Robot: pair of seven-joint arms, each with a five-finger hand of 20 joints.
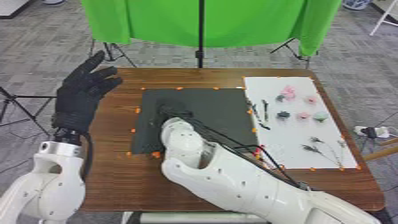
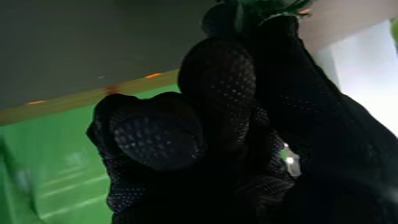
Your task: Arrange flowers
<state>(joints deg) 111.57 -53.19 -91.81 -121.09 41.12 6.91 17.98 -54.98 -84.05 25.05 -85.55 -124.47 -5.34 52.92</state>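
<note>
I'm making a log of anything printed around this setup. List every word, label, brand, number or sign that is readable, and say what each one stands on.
There are none: I can read no word, label, brand, number or sign.
White sheet and dark mat: no lettering that I can make out.
Orange marks along their edges: too small to tell whether they bear any writing.

Pink, dark blooms [image 1: 303,115] and thin sprigs [image 1: 313,149] lie on a white sheet [image 1: 282,135]; the right hand [image 1: 171,111] pinches greenery [image 2: 258,10].
</note>
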